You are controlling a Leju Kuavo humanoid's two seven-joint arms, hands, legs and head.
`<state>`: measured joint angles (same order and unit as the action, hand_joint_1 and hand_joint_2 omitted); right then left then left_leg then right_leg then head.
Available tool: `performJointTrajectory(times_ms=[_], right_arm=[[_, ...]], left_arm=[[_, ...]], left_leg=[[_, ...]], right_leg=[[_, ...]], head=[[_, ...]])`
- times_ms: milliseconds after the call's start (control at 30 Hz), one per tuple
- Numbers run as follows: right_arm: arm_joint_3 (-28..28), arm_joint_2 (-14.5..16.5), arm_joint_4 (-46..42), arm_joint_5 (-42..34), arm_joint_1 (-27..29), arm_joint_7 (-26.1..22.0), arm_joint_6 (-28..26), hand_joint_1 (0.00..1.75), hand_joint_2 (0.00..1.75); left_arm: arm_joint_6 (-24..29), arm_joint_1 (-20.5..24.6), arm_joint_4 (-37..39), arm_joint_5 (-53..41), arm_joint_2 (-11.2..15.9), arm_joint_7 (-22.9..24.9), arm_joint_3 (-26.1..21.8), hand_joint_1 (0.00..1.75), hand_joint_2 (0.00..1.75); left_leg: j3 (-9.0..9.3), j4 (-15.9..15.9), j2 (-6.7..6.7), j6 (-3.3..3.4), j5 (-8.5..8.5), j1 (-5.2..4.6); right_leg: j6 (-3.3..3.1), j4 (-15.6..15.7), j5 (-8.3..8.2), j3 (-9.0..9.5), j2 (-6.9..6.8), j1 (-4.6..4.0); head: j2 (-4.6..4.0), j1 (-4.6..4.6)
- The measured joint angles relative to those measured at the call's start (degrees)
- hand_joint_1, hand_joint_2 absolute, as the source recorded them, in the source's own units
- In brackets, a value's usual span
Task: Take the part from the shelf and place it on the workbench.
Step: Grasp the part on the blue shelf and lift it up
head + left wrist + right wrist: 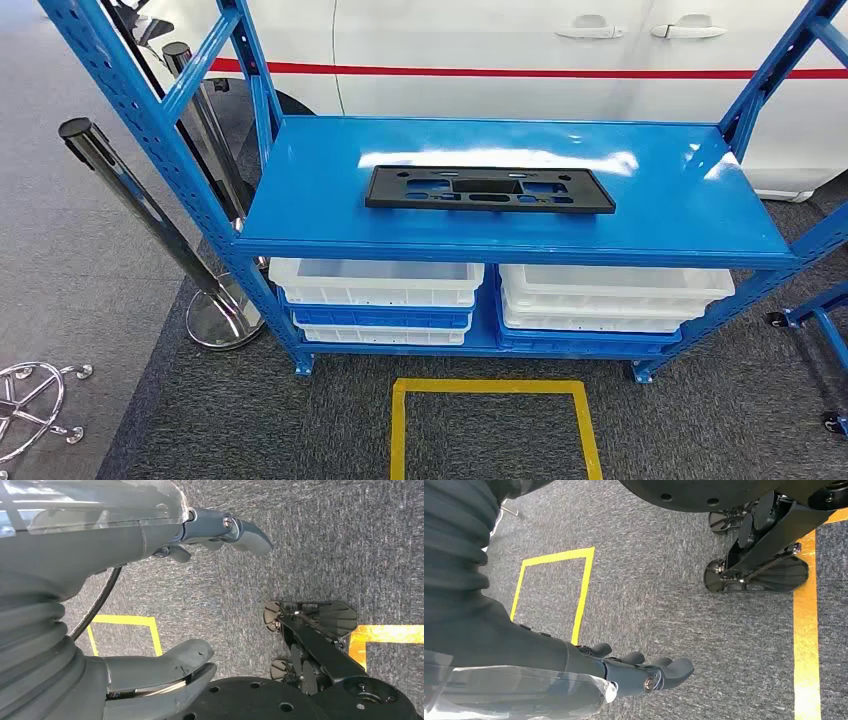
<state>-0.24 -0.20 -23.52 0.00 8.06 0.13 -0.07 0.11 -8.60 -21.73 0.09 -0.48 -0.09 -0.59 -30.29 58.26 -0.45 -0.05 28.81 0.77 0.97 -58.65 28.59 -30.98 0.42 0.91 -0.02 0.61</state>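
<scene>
A flat black plastic part [489, 189] with several cut-outs lies lengthwise in the middle of the blue shelf's top board [330, 160]. Nothing touches it. My left hand [200, 595] hangs over the grey carpet, thumb and fingers [235, 530] apart with nothing between them. My right hand [634, 672] also hangs above the carpet, its fingers [674, 669] stretched out and empty.
White and blue trays [376, 295] are stacked on the lower shelf level. A yellow tape square [495, 425] marks the carpet in front of the shelf. Chrome stanchion posts [150, 215] stand at the left. A white car [560, 50] is behind the shelf.
</scene>
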Motion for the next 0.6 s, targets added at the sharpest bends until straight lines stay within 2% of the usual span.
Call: performJointTrajectory(times_ms=[133,267,400,467,500,533,600], right_arm=[[0.0,0.02,0.68,0.0,0.74,0.0,0.0,0.0,1.75],[0.0,0.09,3.6,0.0,2.82,0.01,0.01,0.0,1.75],[-0.02,0.2,7.14,0.0,5.74,0.07,0.01,0.0,1.75],[-0.02,0.19,9.17,0.0,7.27,0.07,0.0,0.0,1.75],[-0.01,0.17,10.28,0.0,7.97,0.07,-0.01,0.0,1.75],[-0.01,0.16,11.35,0.0,8.65,0.07,-0.01,0.0,1.75],[0.0,0.13,13.26,0.0,9.75,0.07,-0.01,0.0,1.75]], left_arm=[[0.02,0.57,-0.79,0.0,0.02,-0.01,0.0,0.0,1.75],[0.02,2.94,-3.81,0.0,0.05,-0.08,0.0,0.0,1.75],[0.02,5.71,-7.48,0.0,0.15,-0.14,0.0,0.0,1.75],[0.02,7.17,-9.68,0.0,0.19,-0.16,0.0,0.0,1.75],[0.02,7.98,-10.85,0.0,0.19,-0.17,0.0,0.0,1.75],[0.02,8.76,-11.92,0.0,0.18,-0.18,0.0,0.0,1.75],[0.02,9.85,-13.67,0.0,0.19,-0.18,-0.01,0.0,1.75]], left_leg=[[0.26,0.23,0.16,0.07,0.02,-0.09],[0.21,0.35,0.14,0.36,0.05,-0.28],[-0.03,0.29,0.29,1.04,0.07,-0.63],[0.37,-0.68,0.19,1.77,-0.56,-0.39],[0.58,-1.26,0.04,2.19,-0.97,-0.22],[0.73,-1.66,-0.17,2.51,-1.32,-0.07],[0.49,-1.74,-0.54,2.76,-1.53,-0.15]], right_leg=[[0.17,0.1,-0.11,-0.1,0.23,0.31],[0.46,0.12,-0.17,-0.07,0.25,0.55],[1.06,0.38,-0.46,0.06,0.41,0.87],[1.47,0.44,-0.19,0.3,0.3,0.81],[1.52,-0.85,0.84,-0.18,0.22,0.73],[1.49,-3.44,2.52,-1.31,0.15,0.65],[1.35,-11.28,6.47,-5.13,0.11,0.56]], head=[[0.0,0.02],[0.01,0.01],[0.0,0.02],[0.0,0.01],[0.0,-0.01],[0.0,-0.03],[0.0,-0.02]])
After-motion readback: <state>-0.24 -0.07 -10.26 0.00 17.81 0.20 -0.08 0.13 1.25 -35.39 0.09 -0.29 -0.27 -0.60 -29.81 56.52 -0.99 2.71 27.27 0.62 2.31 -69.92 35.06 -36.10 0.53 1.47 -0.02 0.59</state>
